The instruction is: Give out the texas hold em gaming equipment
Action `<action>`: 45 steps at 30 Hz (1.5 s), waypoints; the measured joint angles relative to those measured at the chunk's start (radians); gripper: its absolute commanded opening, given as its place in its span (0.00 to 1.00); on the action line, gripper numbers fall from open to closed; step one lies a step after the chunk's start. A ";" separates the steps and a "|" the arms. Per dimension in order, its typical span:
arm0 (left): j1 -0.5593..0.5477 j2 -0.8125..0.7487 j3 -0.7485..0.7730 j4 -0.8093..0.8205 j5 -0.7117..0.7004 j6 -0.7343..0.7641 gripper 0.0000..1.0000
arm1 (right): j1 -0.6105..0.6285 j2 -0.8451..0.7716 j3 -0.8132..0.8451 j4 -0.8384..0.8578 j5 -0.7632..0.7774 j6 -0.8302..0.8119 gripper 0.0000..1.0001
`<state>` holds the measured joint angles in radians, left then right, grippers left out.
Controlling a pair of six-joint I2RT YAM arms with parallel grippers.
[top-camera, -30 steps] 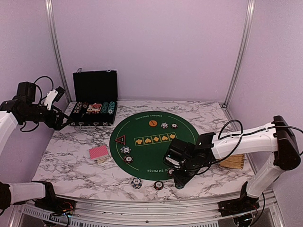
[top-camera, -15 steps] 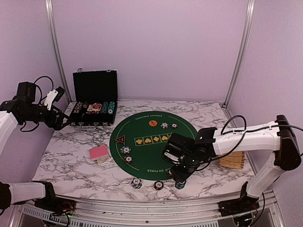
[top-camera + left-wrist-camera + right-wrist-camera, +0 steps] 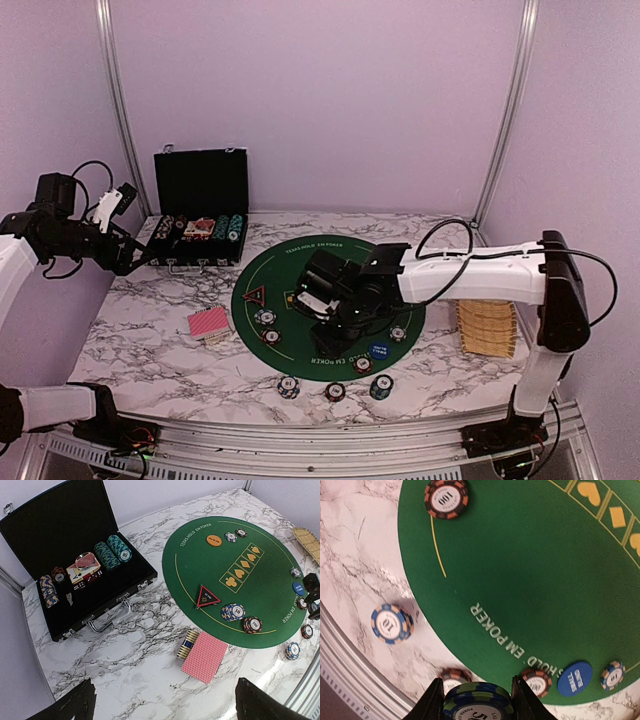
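My right gripper (image 3: 477, 696) is shut on a short stack of blue-green poker chips (image 3: 478, 702), hanging above the near part of the green mat (image 3: 320, 250). In the top view the right gripper (image 3: 328, 322) is over the mat's middle. On the mat lie a dark red chip (image 3: 446, 498), a blue button (image 3: 574, 678), an orange button (image 3: 321, 260) and a triangular red-black marker (image 3: 208, 596). Red-backed cards (image 3: 205, 656) lie left of the mat with a chip roll (image 3: 187, 644) beside them. My left gripper (image 3: 165, 685) hangs open and empty high over the marble.
The open black chip case (image 3: 30, 535) stands at the back left, still holding chips. A wicker basket (image 3: 487, 328) sits at the right edge. Three small stacks of chips (image 3: 288, 386) (image 3: 335, 391) (image 3: 381, 386) lie along the table's front edge.
My right gripper has swung from the front right edge leftward and back over the mat, still shut on its stack. A chip and the blue button now show where it stood. The left arm is still.
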<state>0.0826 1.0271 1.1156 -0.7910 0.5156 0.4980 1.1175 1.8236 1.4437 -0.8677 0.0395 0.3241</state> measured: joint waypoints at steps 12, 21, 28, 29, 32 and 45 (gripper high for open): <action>0.000 -0.010 0.000 0.000 -0.001 0.001 0.99 | 0.004 0.393 0.372 0.039 -0.012 -0.080 0.34; 0.000 -0.010 0.000 0.000 -0.001 0.005 0.99 | 0.000 0.438 0.411 0.055 -0.040 -0.106 0.34; 0.000 -0.010 0.000 0.000 -0.001 0.008 0.99 | -0.002 0.454 0.411 0.065 -0.058 -0.114 0.39; 0.000 -0.010 0.000 0.000 -0.001 0.008 0.99 | -0.002 0.458 0.411 0.067 -0.058 -0.114 0.41; 0.000 -0.010 0.000 0.000 -0.001 0.008 0.99 | -0.005 0.470 0.410 0.068 -0.059 -0.115 0.47; 0.000 -0.010 0.000 0.000 -0.001 0.008 0.99 | -0.042 0.448 0.393 0.077 -0.042 -0.116 0.59</action>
<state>0.0826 1.0172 1.1152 -0.7910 0.5148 0.5064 1.0760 2.2715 1.8362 -0.7910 -0.0025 0.2081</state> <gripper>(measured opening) 0.989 0.586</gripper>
